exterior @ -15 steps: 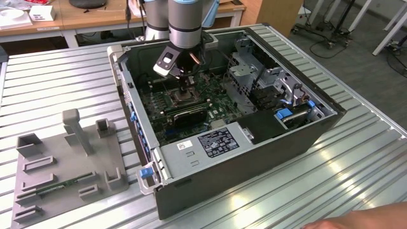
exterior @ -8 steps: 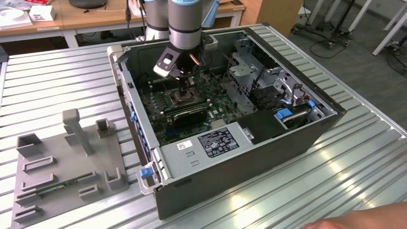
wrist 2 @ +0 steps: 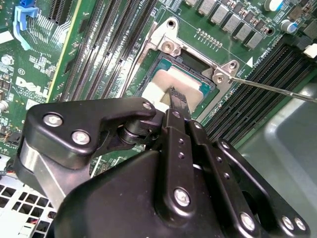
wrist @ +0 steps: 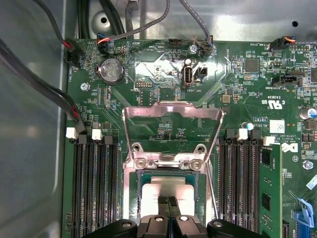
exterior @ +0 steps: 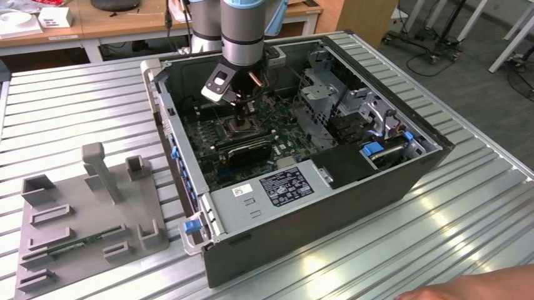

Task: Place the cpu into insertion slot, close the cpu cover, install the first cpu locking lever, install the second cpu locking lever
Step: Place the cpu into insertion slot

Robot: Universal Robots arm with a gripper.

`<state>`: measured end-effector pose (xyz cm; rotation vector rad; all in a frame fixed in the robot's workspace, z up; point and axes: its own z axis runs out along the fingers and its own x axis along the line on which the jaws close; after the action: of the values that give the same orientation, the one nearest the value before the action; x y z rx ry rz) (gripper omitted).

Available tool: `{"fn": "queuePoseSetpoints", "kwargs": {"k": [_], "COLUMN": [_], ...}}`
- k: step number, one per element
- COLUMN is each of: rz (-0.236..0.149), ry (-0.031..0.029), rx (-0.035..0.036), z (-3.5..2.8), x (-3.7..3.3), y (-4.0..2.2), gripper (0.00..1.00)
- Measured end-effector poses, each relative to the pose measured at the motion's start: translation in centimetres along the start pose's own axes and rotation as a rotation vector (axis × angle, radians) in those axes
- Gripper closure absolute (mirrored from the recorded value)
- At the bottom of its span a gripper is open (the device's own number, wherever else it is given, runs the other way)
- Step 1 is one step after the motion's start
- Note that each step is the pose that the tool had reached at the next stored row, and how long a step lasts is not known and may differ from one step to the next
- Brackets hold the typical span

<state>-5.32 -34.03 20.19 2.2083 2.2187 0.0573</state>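
We see a counter [exterior: 75,106] of ribbed grey metal slats spanning the exterior view. Pale streaks of light shine on the slats toward the exterior view's right. Behind the counter, at the exterior view's left, stands a desk [exterior: 125,25] with a light wooden top, and small white things [exterior: 52,17] lie on it. Near the middle of the far side a wooden panel [exterior: 367,19] rises. At the exterior view's right the floor [exterior: 476,75] is smooth and grey. Dark wheeled stands [exterior: 414,39] and slanted white legs [exterior: 511,39] rest on it.
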Motion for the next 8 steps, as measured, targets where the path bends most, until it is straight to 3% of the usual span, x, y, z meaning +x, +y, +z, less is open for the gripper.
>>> {"fn": "queuePoseSetpoints", "kwargs": {"k": [8], "rz": [0.000], "ry": [-0.0008], "rx": [0.0005], "z": [0.29], "x": [-0.02], "y": [-0.02], "gripper": [0.89]}}
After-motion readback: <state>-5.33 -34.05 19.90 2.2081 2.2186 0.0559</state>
